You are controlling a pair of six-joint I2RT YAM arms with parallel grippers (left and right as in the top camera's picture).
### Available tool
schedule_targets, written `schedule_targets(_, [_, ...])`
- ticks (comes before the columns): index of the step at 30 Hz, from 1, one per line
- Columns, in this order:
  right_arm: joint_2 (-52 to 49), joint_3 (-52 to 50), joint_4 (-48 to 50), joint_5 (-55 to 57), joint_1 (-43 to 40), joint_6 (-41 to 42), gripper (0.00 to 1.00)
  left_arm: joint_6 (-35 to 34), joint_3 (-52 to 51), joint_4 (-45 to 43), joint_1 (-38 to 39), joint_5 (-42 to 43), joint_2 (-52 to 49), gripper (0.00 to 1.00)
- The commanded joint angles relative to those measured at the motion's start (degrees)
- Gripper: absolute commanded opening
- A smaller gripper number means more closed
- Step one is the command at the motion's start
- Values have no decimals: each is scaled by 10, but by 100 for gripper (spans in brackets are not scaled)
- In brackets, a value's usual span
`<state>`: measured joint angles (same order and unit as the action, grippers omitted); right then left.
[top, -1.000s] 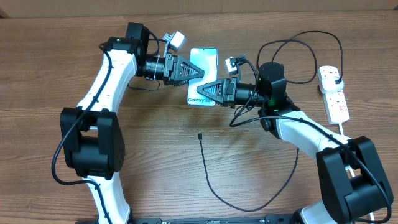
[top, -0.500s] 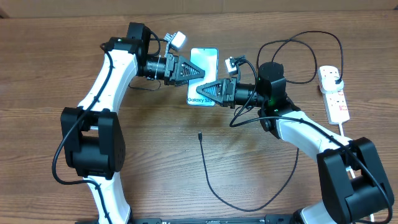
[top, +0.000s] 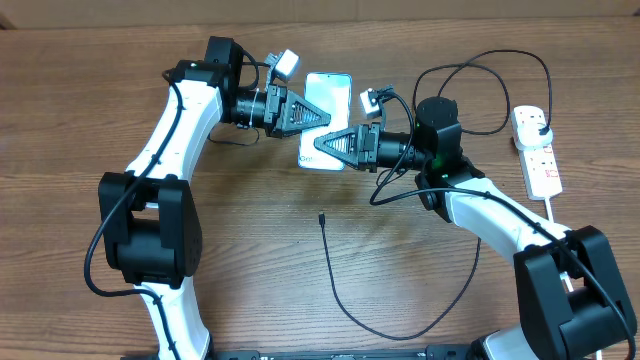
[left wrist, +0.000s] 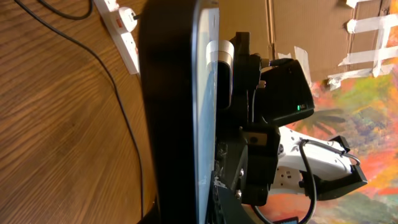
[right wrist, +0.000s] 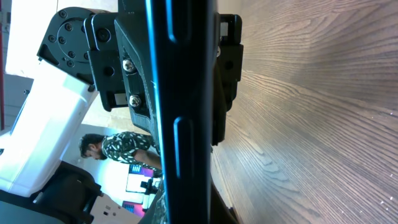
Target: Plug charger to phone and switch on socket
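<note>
Left tool [top: 322, 118] reaches in from the left side, jaws drawn close on the long edge of the phone [top: 335, 92]. The right tool [top: 322, 148] meets it from the opposite side, clamped tight on the phone's lower end, right over the dark lettering. So that's both tools on the one handset, at the middle rear of the counter [top: 60, 120]. Whether the phone is clear of the wood, I can't tell.

Left wrist view now: the phone [left wrist: 180, 112] stands edge-on, filling the middle of the shot, so close that the tool's own fingers can't be made out. Right wrist view, same story, the phone's dark edge [right wrist: 180, 112] running top to bottom.

Down on the counter the charger [top: 335, 280] lies loose. Its connector tip [top: 321, 216] sits below the phone and well apart from it. The cable loops round to the right and up toward the socket [top: 540, 155], which lies near the right edge.
</note>
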<state>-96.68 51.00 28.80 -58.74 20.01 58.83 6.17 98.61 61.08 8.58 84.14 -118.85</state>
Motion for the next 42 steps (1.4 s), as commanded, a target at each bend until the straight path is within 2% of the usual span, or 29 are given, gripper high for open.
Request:
schedule_targets(1, [-24,-8,-29,14,23,23,4,15,10,-1,34,35,21,4])
schedule_targets(2, [-24,-8,-29,14,21,23,8,15,10,2,34,22,21,4])
schedule_targets(6, [-24,-8,-25,7,4,23,41,15,10,50,35,-20,21,4])
schedule_targets(8, [-24,-8,-16,-5,-8,23,50,16,10,78,35,-26,21,4])
schedule_targets(13, [-24,-8,49,-62,-53,26,58,16,10,105,34,-61,21,4])
schedule_targets(15, [-24,-8,71,-87,-73,30,65,15,10,105,32,-76,21,4])
schedule_targets(19, [-24,-8,73,-119,-119,38,67,15,10,108,30,-90,21,4])
schedule_targets(21, [-24,-8,65,-121,-141,38,73,15,10,118,30,-90,21,4])
schedule_targets(24, [-24,-8,43,-121,-176,36,76,15,10,156,33,-90,21,4])
schedule_targets(25, [-24,-8,36,-121,-187,30,80,15,10,172,34,-90,21,4])
schedule_targets(26, [-24,-8,28,-121,-197,20,94,16,10,192,35,-90,21,4])
schedule_targets(27, [-24,-8,17,-121,-210,7,100,16,10,213,35,-90,21,4])
schedule_targets(31, [-24,-8,-43,-113,-250,-45,100,15,10,291,38,-90,21,4])
schedule_targets(35, [-24,-8,-114,-99,-281,-158,100,14,9,358,42,-91,21,4])
schedule_targets(38, [-24,-8,-174,-66,-298,-242,100,-23,9,358,48,-92,21,4])
schedule_targets(42, [-24,-8,-221,7,-303,-250,100,-87,9,358,64,-91,21,4])
